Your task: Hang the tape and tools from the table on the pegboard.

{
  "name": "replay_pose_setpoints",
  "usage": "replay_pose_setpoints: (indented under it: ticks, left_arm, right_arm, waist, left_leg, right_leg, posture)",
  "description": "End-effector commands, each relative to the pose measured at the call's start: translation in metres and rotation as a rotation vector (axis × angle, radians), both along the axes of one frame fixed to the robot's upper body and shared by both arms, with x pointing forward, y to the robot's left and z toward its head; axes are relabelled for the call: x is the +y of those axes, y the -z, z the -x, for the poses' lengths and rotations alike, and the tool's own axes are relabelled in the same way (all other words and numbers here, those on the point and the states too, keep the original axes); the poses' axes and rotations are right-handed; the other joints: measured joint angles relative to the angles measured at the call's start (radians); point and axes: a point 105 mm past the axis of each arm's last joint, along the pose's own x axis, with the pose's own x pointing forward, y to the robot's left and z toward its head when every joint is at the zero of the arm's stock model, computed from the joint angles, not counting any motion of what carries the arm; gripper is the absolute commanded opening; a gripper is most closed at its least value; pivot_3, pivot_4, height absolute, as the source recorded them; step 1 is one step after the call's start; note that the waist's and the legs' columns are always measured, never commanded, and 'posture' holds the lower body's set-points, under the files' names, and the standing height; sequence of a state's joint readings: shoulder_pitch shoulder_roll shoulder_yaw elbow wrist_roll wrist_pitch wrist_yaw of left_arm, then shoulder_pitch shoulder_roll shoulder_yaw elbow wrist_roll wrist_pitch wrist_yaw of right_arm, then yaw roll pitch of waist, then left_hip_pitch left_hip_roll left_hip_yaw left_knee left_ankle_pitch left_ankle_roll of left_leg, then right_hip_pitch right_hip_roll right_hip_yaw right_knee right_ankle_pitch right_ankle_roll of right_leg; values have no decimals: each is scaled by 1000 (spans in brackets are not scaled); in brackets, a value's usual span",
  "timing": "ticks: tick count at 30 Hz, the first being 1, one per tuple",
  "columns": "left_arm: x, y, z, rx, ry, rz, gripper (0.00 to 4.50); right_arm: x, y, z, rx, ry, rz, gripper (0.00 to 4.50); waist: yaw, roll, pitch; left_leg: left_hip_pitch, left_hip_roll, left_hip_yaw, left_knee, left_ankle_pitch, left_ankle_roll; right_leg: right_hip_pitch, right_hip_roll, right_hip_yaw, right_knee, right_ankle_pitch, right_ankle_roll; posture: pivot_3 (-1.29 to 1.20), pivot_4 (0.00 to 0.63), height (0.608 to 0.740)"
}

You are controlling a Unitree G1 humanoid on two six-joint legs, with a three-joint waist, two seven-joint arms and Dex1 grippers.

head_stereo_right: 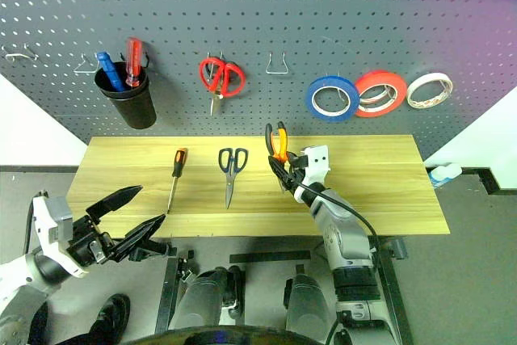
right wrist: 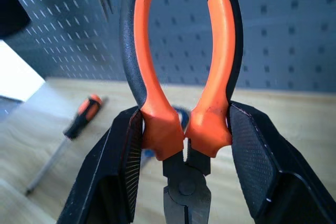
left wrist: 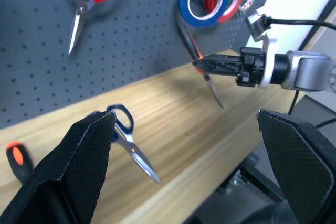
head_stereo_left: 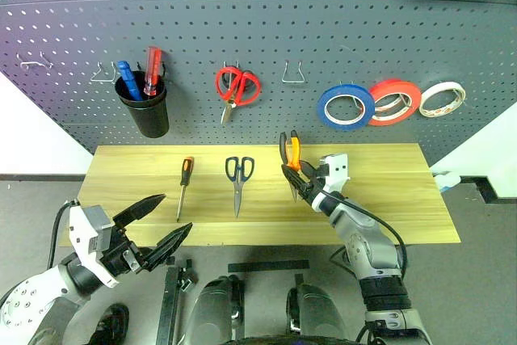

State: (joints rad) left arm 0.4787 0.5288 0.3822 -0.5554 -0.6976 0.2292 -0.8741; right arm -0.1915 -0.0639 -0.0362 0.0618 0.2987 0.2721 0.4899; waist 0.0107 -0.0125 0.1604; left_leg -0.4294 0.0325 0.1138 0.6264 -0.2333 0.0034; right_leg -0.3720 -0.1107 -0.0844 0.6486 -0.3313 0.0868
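Right gripper (head_stereo_left: 300,177): clamped on the pliers (head_stereo_left: 290,155), one black finger pressed against the outside of each handle near the pivot. Pliers held upright above the table (head_stereo_left: 404,199), orange-and-black handles pointing up, nose pointing down.

Left gripper (head_stereo_left: 161,224): fingers spread wide, nothing between them. It hangs off the table's near edge, at the left, pointing in toward the tabletop.

Screwdriver (head_stereo_left: 184,186): flat on the table, left of centre, orange-and-black handle toward the pegboard (head_stereo_left: 266,30), shaft toward the near edge.

Scissors (head_stereo_left: 238,182): flat on the table just right of the screwdriver, dark handles toward the board, blades toward the near edge.

Blue tape (head_stereo_left: 345,107): already on a pegboard hook, right of centre, overlapping the red tape ring (head_stereo_left: 394,101); the cream-white tape ring (head_stereo_left: 442,98) hangs just beyond that.

Other board items: red-handled scissors (head_stereo_left: 237,87) hanging on a hook; black cup (head_stereo_left: 144,104) at left with a red screwdriver (head_stereo_left: 152,72) and a blue screwdriver (head_stereo_left: 128,78) standing in it; a bare wire hook (head_stereo_left: 293,75) between the red scissors and the tapes.
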Motion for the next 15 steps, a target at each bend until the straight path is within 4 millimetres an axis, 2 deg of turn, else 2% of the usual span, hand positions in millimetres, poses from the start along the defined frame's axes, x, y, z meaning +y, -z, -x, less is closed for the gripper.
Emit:
replay_pose_setpoints:
  ticks: [1, 6, 15]
  left_arm:
    - [-2, -2, -5, -36, 14, -6, 4500]
    - [-2, -2, -15, -67, 16, -3, 4500]
    - [-8, -6, -32, -116, 36, 6, 4500]
  right_arm:
    - [-4, -33, -4, -145, -6, -24, 2096]
    - [-1, -52, -5, -227, -46, -35, 2096]
    - [9, -83, -12, -331, -84, -59, 2096]
  waist:
    - [-1, -1, -9]
    - [-7, -3, -36]
    - [-30, -3, -65]
  left_leg:
    - [0, 0, 0, 0, 0, 0]
    - [0, 0, 0, 2, 0, 0]
    - [4, 1, 0, 5, 1, -1]
  right_leg:
    - [0, 0, 0, 0, 0, 0]
    - [0, 1, 0, 1, 0, 0]
    - [4, 2, 0, 5, 1, 0]
  posture:
    - [70, 36, 740]
    - [48, 0, 740]
    - [26, 0, 740]
